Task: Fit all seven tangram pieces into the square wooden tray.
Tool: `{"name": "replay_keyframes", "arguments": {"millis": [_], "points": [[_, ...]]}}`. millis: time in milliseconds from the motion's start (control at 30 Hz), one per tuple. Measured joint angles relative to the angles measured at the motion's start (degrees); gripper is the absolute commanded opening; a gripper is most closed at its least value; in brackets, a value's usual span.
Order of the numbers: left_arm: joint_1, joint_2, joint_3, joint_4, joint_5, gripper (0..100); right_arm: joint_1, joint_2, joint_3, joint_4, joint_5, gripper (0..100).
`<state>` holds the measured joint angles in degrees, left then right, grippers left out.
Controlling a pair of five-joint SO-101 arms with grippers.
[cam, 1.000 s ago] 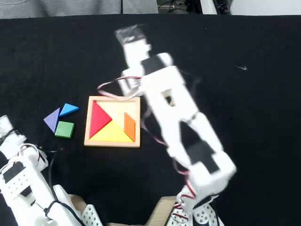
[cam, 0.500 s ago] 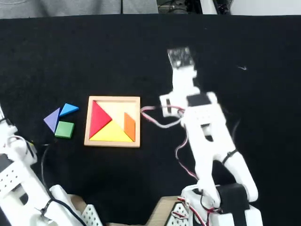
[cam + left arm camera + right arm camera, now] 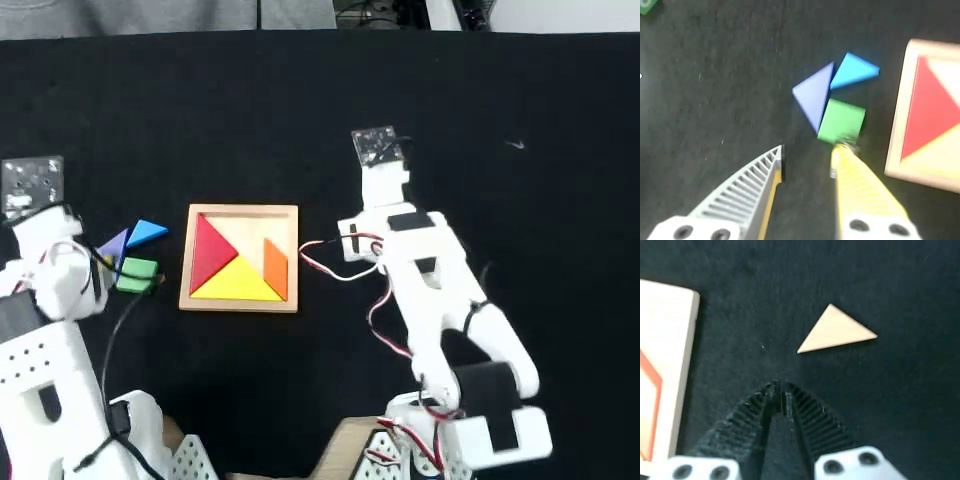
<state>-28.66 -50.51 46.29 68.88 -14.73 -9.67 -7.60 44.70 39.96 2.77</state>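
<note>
Black cloth covers the counter (image 3: 560, 120). At the left, the left tool (image 3: 808, 150) stands with jaws apart and empty, its yellow finger just beside the green square (image 3: 841, 120). The purple triangle (image 3: 814, 95) and blue triangle (image 3: 852, 71) lie close against that square, all three outside the tray. The square wooden tray (image 3: 186, 260) holds a red triangle (image 3: 210, 250), a yellow triangle (image 3: 240, 284) and an orange piece (image 3: 277, 268); part of its floor is bare. The right tool (image 3: 780, 386) is closed on nothing, near a plain wooden triangle (image 3: 836, 330) on the cloth. Assessment: three of seven seated, four outstanding.
</note>
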Motion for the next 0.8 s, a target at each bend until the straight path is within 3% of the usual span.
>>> {"name": "replay_keyframes", "arguments": {"millis": [233, 433, 633, 800], "points": [[0.1, 20.1, -4.6, -10.6, 2.7, 27, 0.0, 6.3, -2.9, -0.1, 0.3, 1.2], [0.1, 42.3, -15.6, -13.3, 2.7, 26, 0.6, 7.0, -3.5, -0.1, 0.3, 1.2], [0.0, 52.0, -20.8, -14.2, 3.3, 26, 0.9, 7.0, -3.5, -0.1, 0.3, 1.2], [0.0, 57.7, -20.9, -20.0, 3.3, 26, 0.9, 7.0, -3.5, -0.1, 0.3, 1.2]]}}
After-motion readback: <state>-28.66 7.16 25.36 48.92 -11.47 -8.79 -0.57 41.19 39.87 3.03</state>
